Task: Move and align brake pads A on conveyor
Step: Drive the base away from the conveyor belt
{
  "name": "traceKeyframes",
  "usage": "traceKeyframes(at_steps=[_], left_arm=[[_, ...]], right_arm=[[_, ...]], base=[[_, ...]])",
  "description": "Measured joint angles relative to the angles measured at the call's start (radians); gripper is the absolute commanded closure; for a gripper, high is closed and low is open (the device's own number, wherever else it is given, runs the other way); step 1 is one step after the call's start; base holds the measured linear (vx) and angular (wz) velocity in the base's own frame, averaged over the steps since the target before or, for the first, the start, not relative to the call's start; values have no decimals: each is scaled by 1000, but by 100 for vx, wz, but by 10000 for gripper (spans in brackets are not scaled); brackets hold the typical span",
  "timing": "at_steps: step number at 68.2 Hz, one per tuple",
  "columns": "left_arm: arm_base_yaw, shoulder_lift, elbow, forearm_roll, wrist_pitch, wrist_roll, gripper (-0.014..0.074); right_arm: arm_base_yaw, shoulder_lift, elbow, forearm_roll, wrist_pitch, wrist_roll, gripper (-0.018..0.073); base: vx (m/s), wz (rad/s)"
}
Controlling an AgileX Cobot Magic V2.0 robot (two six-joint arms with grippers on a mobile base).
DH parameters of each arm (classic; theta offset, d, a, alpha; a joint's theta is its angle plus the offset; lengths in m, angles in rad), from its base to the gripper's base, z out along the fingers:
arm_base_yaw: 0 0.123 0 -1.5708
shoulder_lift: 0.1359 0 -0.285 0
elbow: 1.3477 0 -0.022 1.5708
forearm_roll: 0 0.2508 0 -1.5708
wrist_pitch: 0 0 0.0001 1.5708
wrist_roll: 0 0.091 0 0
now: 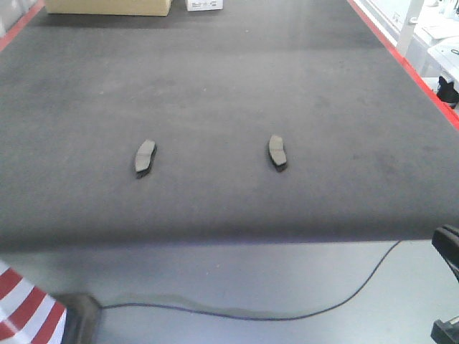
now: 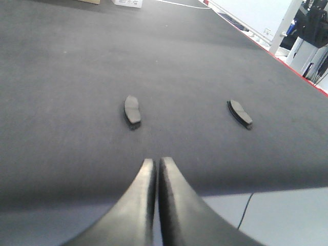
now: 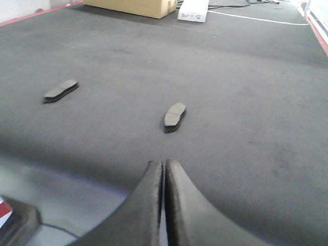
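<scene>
Front view first: two pads showing on the conveyor (image 1: 215,72), both in the belt's near half, well apart. The left brake pad (image 1: 145,158) and the right brake pad (image 1: 277,153) each lie flat, long axis running roughly up the conveyor, and they lean opposite ways, so they're not aligned. A cable (image 1: 287,312) snakes across the grey surface just off the conveyor's front edge.

Over to the left wrist: the left gripper (image 2: 155,162) has its jaws pressed together on nothing, hovering at the conveyor's front edge. The left brake pad (image 2: 132,111) sits just up the belt from it; the right brake pad (image 2: 240,113) lies further toward the conveyor's red-edged side.

Right wrist now: the right gripper (image 3: 164,164) is also closed and empty, with the right brake pad (image 3: 175,116) straight ahead on the belt and the left brake pad (image 3: 60,90) off to the far side.

These look rigid, dense and thin, and the felt should stop them sliding. I'd pinch across the narrow width at mid-length, jaws opened first.
</scene>
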Motion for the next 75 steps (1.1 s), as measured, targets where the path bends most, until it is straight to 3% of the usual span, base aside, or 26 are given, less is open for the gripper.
traceKeyframes(at_steps=[40, 75], left_arm=[[0, 0, 0, 0, 0, 0, 602], [0, 0, 0, 0, 0, 0, 602]], right_arm=[[0, 0, 0, 0, 0, 0, 566], [0, 0, 1, 0, -1, 0, 566]], base=[[-27, 3], [-12, -61]])
